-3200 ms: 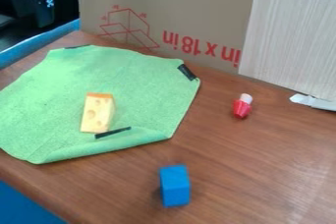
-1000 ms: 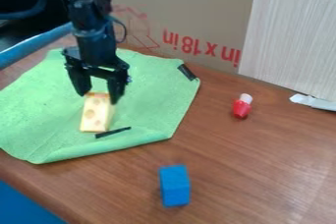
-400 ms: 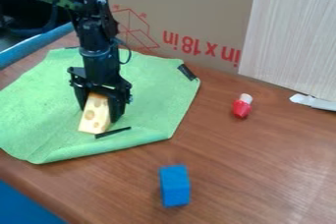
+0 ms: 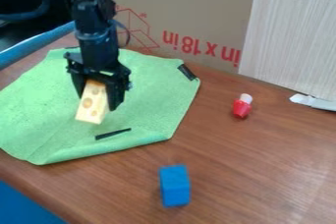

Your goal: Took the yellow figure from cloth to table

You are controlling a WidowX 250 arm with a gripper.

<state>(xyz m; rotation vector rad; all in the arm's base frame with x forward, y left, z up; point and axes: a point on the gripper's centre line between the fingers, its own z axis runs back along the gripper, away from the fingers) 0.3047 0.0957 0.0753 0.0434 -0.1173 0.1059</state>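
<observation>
The black gripper [image 4: 97,101] hangs over the left part of the green cloth [image 4: 148,115], shut on the upper part of the yellow figure [image 4: 91,109], a cheese-like wedge with holes. The wedge tilts slightly, its lower end pointing toward the front of the cloth, and it appears held just above the fabric. The brown table [image 4: 242,169] extends to the right of the cloth and in front of it.
A blue block [image 4: 175,185] stands on the table at the front. A small red and white piece [image 4: 242,106] lies to the right of the cloth. Behind rises a cardboard wall [image 4: 197,16], with a pale panel [image 4: 292,36] at the right.
The gripper came in from the upper left, went down around the yellow figure and closed on it. Since then both have risen a little, away from the cloth's black strip.
</observation>
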